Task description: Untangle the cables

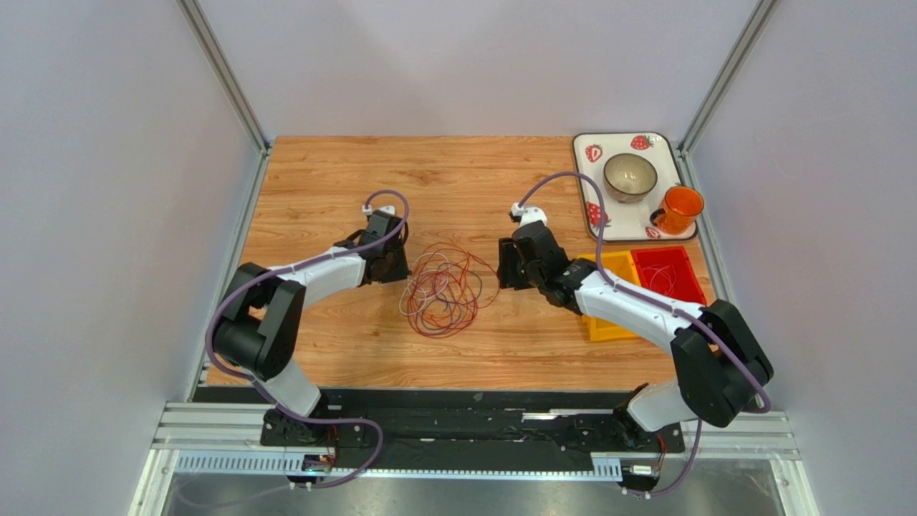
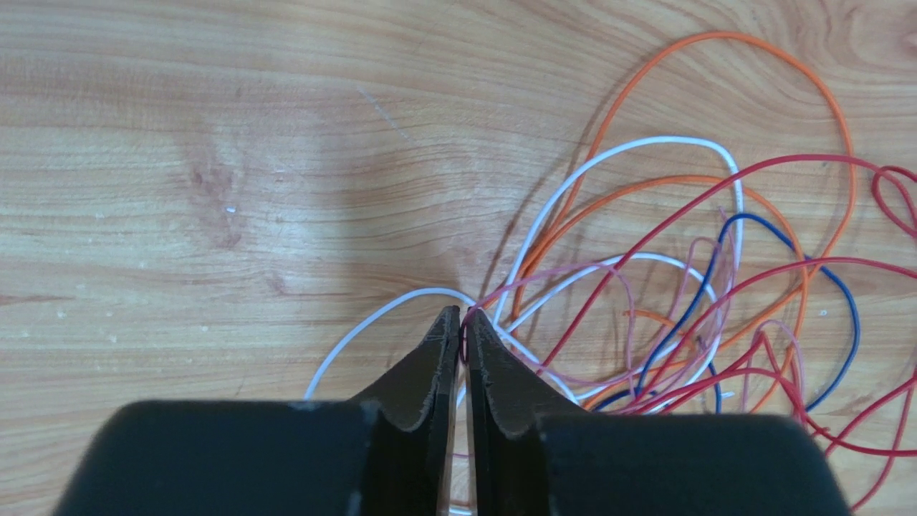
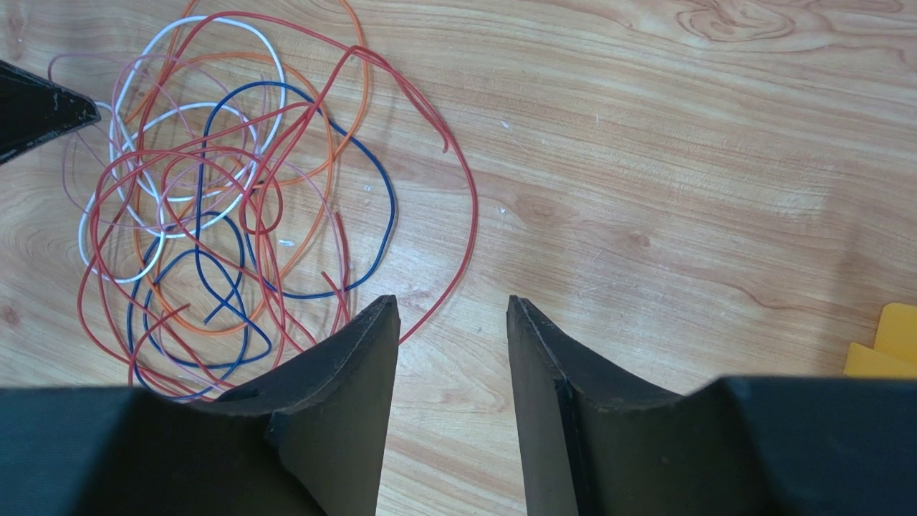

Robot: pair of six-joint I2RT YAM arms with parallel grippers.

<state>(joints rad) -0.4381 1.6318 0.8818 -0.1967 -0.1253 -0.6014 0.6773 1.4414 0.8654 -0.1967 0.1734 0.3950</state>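
1 tangle of cables [image 1: 441,288] lies near the middle of the wooden table [image 1: 323,172], between the 2 arms. From above it reads as a mostly reddish-orange knot of thin loops. The wrist cameras separate the colours: red, orange, white, blue and pale pink strands, crossing over one another many times.

From the left wrist, the left gripper [image 2: 465,318] is at the tangle's edge with its jaws pinched to a narrow slit. A thin pink-red strand runs into that slit and is clamped there. A white loop passes just under the tips. From above, the black fingers hide this grip.

From the right wrist, the right gripper [image 3: 452,306] is spread wide, with only bare wood in the gap. It holds nothing, and a long red loop curves past just beside one fingertip. A dark wedge at the far edge of the tangle in that view is the left gripper's tip.

Only the overhead camera shows the strawberry-patterned tray [image 1: 667,161] at the far right corner, carrying a bowl [image 1: 631,176] and an orange cup [image 1: 678,209]. It also shows a yellow bin [image 1: 605,326] and a red bin [image 1: 669,274] side by side under the right arm.
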